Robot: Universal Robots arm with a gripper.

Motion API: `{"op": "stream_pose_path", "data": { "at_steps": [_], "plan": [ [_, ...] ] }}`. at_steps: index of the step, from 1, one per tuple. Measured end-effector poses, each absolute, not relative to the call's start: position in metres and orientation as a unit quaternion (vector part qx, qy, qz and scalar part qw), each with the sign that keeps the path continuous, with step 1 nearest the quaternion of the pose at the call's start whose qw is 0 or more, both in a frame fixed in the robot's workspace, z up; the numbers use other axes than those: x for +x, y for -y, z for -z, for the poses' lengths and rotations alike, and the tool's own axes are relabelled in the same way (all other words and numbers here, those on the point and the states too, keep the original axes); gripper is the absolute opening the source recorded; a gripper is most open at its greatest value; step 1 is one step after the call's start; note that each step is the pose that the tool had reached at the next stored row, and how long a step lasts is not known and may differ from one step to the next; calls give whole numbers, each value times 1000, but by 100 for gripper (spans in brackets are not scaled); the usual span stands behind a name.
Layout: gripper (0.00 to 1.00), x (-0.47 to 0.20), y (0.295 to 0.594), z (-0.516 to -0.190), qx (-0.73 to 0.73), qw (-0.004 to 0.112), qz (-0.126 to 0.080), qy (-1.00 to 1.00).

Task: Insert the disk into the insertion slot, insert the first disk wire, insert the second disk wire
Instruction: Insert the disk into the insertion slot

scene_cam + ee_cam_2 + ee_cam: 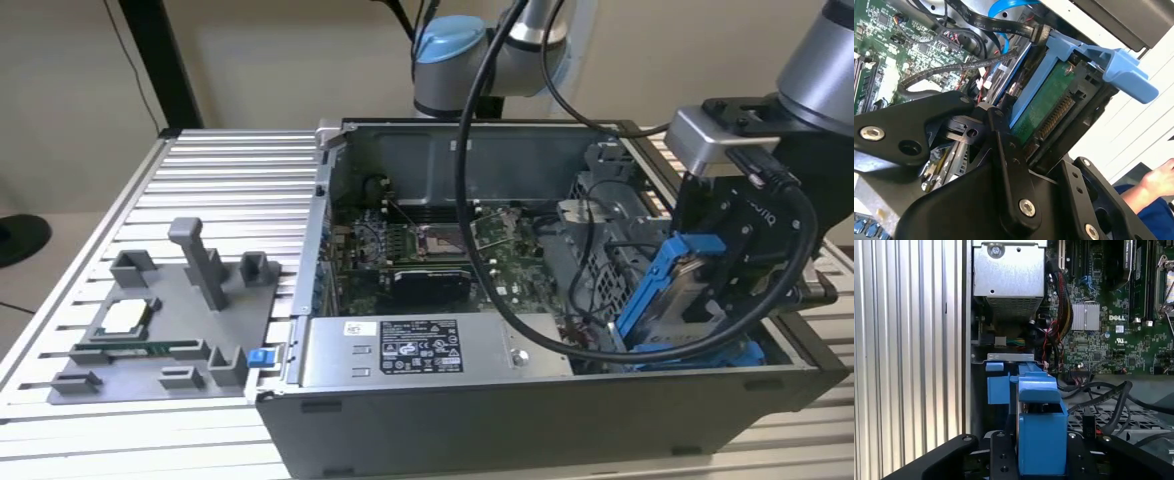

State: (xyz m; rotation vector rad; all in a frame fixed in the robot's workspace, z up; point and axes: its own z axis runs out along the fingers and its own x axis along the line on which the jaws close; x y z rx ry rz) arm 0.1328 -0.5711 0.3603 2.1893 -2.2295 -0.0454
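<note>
My gripper [705, 292] is shut on the disk [678, 285], a drive clipped in a bright blue carrier. I hold it steeply tilted at the exterior view's right end of the open computer case. Its lower end sits by the blue rails [701, 353] of the insertion slot [603, 272], the grey perforated bay. In the second wrist view the disk's green circuit side [1046, 107] shows beside the black gripper fingers [1004, 150]. In the first wrist view the blue carrier [1040, 435] sits between the black fingers [1000, 460]. Black disk wires [1004, 27] lie loose just past the disk.
A wide grey metal box with a sticker [414, 350] fills the case's front. The motherboard [427, 250] lies behind it. My arm's black cable [467, 200] loops over the case. A grey parts fixture [160, 320] rests on the ribbed table [227, 180]. A person's hand [1160, 179] is nearby.
</note>
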Motion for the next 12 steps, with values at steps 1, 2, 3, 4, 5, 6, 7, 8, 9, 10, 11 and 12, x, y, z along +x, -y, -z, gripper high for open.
{"op": "stream_pose_path", "data": {
  "at_steps": [1, 2, 3, 4, 5, 6, 7, 8, 9, 10, 11, 12],
  "plan": [
    [0, 133, 571, -360, 701, 8, 15, 713],
    [0, 133, 571, -360, 701, 8, 15, 713],
    [0, 133, 571, -360, 701, 8, 15, 713],
    [0, 133, 571, -359, 701, 8, 15, 713],
    [0, 133, 571, -359, 701, 8, 15, 713],
    [0, 133, 571, -359, 701, 8, 15, 713],
    [0, 133, 571, -358, 701, 8, 15, 713],
    [0, 133, 571, -358, 701, 8, 15, 713],
    [0, 133, 571, -357, 701, 8, 15, 713],
    [0, 133, 571, -357, 701, 8, 15, 713],
    [0, 133, 571, -356, 701, 8, 15, 713],
    [0, 133, 571, -356, 701, 8, 15, 713]
  ]
}}
